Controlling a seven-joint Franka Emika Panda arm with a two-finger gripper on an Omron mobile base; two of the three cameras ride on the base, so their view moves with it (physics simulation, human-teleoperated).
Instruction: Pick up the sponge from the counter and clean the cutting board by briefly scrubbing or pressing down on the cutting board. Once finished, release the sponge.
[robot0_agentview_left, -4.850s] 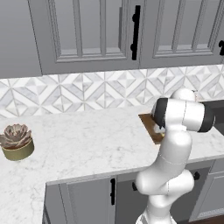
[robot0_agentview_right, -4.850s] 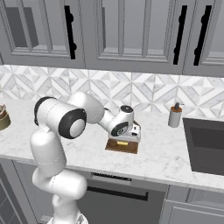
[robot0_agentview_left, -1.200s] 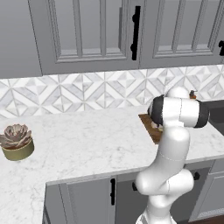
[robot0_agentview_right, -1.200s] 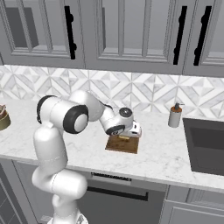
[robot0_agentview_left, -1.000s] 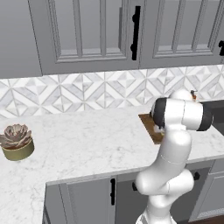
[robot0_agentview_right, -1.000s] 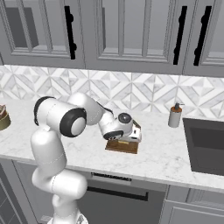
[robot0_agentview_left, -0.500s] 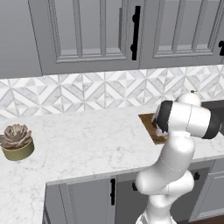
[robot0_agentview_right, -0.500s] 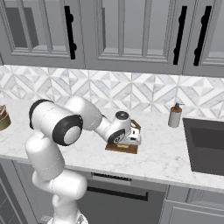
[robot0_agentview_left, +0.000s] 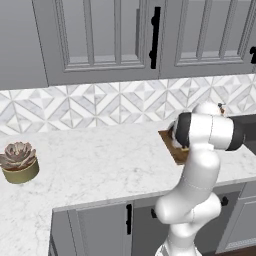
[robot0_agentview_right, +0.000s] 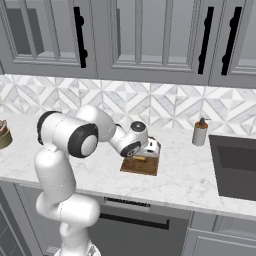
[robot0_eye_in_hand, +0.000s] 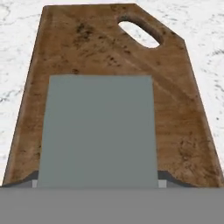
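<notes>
Jaws: you have them clamped on the sponge (robot0_eye_in_hand: 99, 131), yellow face down toward the board (robot0_eye_in_hand: 183, 127) so a press will wipe it. Board: flat on the table (robot0_agentview_right: 190, 175), handle slot away from you.

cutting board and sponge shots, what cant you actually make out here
- Gripper fingertips: in the hand view the sponge's grey-green top covers them, so open or shut can't be told.
- Sponge contact with the cutting board: not settled in the hand view; in the right base view the gripper hides it.
- Board in the left base view: mostly behind the arm, one corner shows.
- Bottle near the sink: a pump dispenser, but what's in it can't be told.
</notes>
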